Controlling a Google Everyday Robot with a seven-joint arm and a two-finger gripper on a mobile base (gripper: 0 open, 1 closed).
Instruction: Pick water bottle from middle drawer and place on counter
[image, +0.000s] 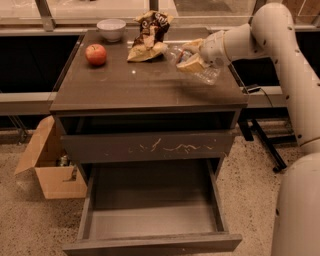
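Note:
My gripper (192, 56) is over the right rear part of the counter (135, 87). It is opening around the water bottle (206, 74), a clear crinkled bottle tilted just above the counter top. The bottle's cap and label are hidden by the tan fingers (189, 63). The middle drawer (150, 244) is pulled wide open at the bottom of the cabinet, and its smooth grey inside (150, 205) holds nothing. The drawer front with pale scratch marks (150, 147) sits above it, slightly open.
On the counter stand a red apple (96, 54) at the left, a white bowl (111, 29) at the back left and a crumpled snack bag (149, 36) at the back middle. An open cardboard box (50, 167) stands on the floor left of the cabinet.

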